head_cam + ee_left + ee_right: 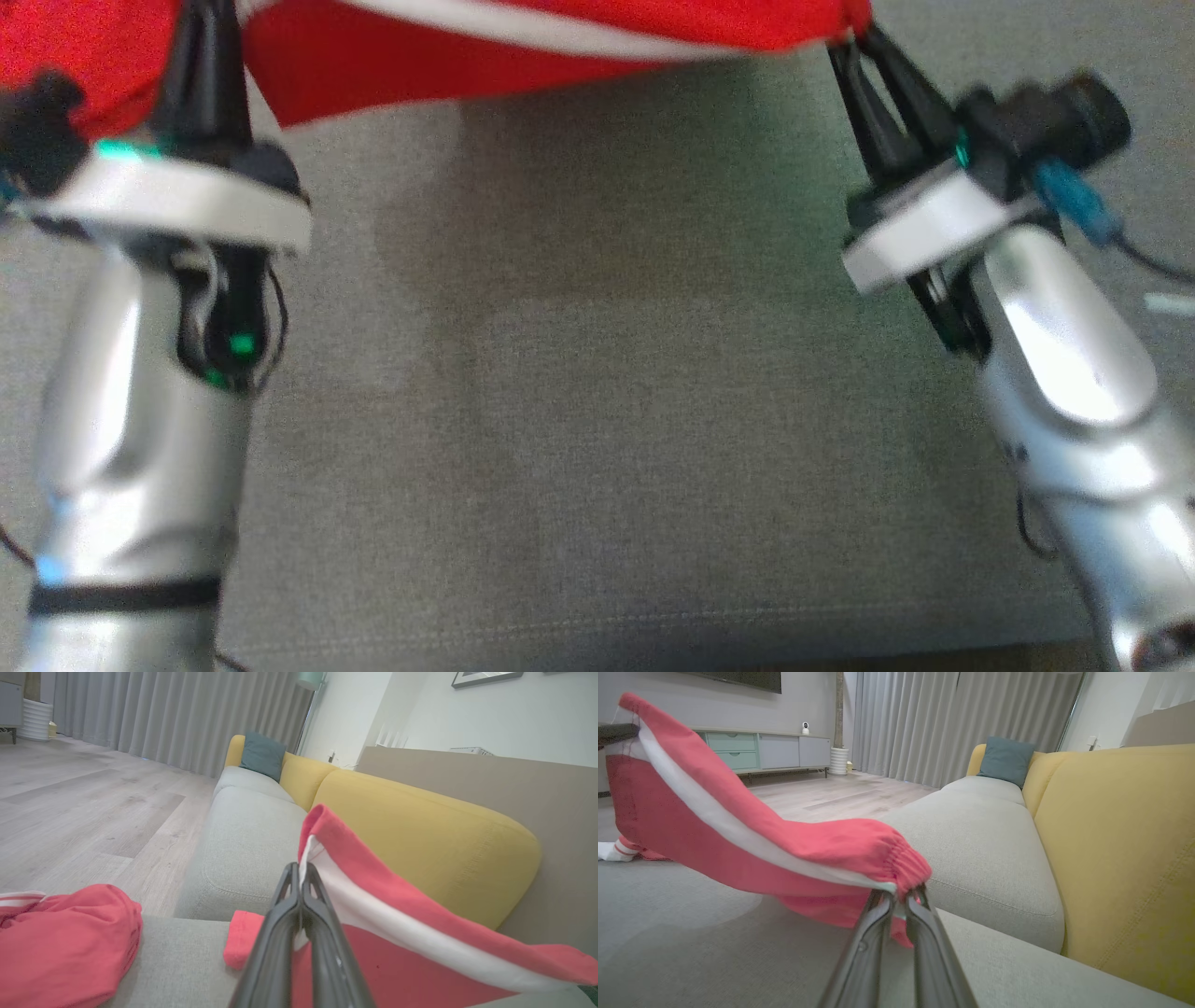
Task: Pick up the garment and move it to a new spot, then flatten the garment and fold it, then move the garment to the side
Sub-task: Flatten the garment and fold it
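Head view: the red, white-striped garment hangs stretched along the top edge above the grey sofa seat, held at its 2 ends by the left gripper and the right gripper.

Left wrist view: the fingers are pressed together on the striped edge, in front of the yellow backrest.

Right wrist view: the fingers pinch the gathered hem, and the cloth sags low over the seat.
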### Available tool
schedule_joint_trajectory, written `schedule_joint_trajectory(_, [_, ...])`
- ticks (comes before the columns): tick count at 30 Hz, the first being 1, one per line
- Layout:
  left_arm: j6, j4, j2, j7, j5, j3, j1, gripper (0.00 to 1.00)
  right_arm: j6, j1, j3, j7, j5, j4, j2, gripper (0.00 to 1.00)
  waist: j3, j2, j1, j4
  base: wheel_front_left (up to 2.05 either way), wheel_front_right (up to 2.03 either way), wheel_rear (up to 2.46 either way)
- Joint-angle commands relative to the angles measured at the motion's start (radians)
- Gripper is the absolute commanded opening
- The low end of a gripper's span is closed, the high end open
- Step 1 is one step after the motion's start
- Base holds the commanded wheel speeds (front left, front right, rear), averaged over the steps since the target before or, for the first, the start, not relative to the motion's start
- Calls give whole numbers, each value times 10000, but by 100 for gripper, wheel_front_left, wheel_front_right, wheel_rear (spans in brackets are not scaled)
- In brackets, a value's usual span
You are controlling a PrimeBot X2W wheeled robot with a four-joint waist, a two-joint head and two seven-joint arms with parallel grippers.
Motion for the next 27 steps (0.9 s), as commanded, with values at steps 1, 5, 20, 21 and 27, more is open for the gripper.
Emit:
schedule_joint_trajectory(1, [-5,-675,240,-88,-79,390,332,0,71,495,-61,-61,172,-645,-126,0,-321,0,-1,33,0,0,0])
schedule_joint_trajectory(5, [80,-1672,210,-136,-147,503,1532,0,71,1639,-170,-61,372,-1477,-448,0,-767,0,-1,-18,0,0,0])
schedule_joint_trajectory(20, [1481,-7264,-236,174,51,169,7918,0,71,6606,-1098,1124,343,-5825,-1341,0,-1870,0,-1,-898,0,0,0])
schedule_joint_trajectory(21, [1531,-7371,-237,251,36,139,8074,0,71,6778,-1130,1253,350,-6023,-1339,0,-1859,0,-1,-924,0,0,0])
schedule_joint_trajectory(27, [1505,-6835,-167,511,-73,101,7757,0,71,6853,-981,1553,593,-5959,-1066,0,-1684,0,-1,-942,0,0,0])
